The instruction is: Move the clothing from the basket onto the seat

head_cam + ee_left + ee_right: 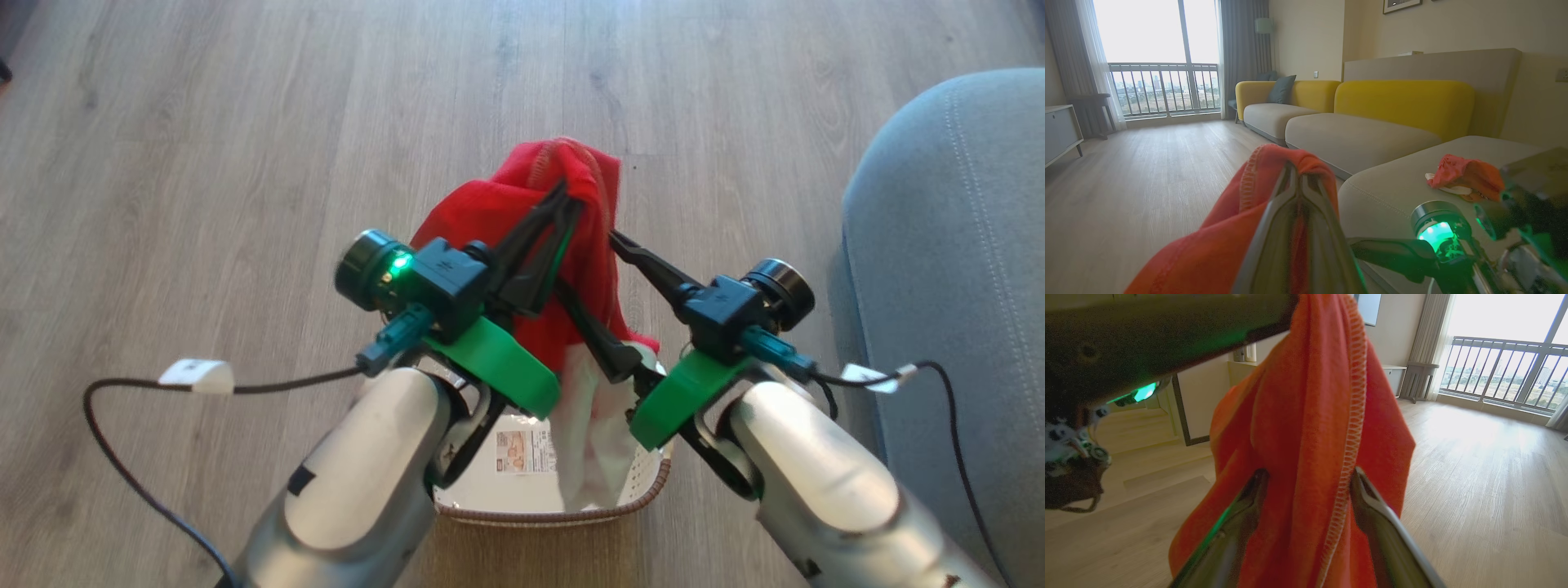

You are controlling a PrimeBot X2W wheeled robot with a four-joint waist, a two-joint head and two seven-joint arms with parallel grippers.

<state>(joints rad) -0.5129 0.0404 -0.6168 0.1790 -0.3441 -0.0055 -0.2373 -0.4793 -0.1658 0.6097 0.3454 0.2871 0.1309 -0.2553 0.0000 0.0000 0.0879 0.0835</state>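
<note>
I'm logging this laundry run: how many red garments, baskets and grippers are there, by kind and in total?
Red garments: 2 (held garment; second garment on the seat)
Baskets: 1 (basket)
Grippers: 2 (left gripper; right gripper)
Total: 5

We find bare floor (pixel 204 122) across the top and left of the head view, free to pass. The seat (pixel 955 245) walls off the right edge. At centre the red garment (pixel 506 212), pinched by our left gripper (pixel 563 196), hangs over the basket (pixel 645 490) and fills the gap of our wide-spread right gripper (pixel 586 261). Cables (pixel 122 392) loop out at both lower corners. In the left wrist view another garment (pixel 1466 175) lies on the seat top at right.
</note>
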